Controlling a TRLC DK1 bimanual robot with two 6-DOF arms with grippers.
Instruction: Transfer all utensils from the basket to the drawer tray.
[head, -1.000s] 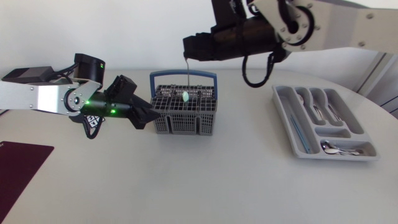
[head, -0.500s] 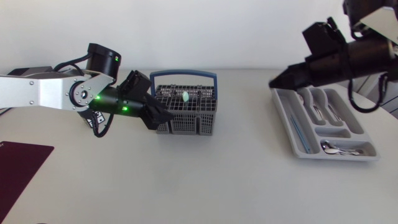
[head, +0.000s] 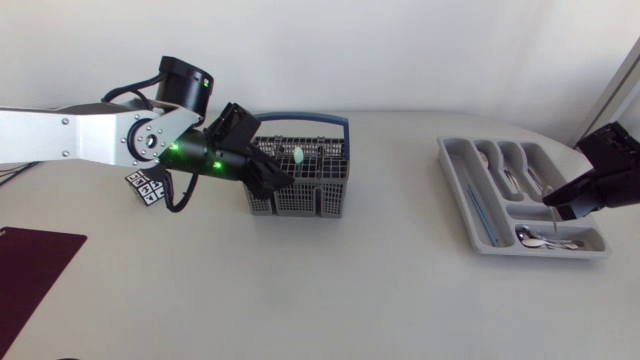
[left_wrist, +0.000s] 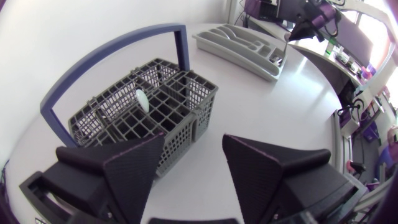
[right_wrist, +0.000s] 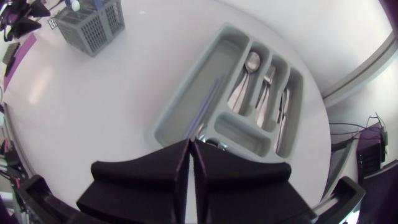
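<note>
Here, the right gripper (head: 552, 200) is clenched on a thin metal utensil (head: 549, 216) over the drawer tray's (head: 444, 150) near end (by the table's right edge). The left gripper (head: 275, 180), fingers spread, sits against the basket (head: 300, 198), which holds a pale-tipped utensil (head: 299, 155).

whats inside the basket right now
One utensil with a pale rounded end stands in the basket. The cell bottoms are hidden by the grid walls, and the left gripper covers one corner.
</note>
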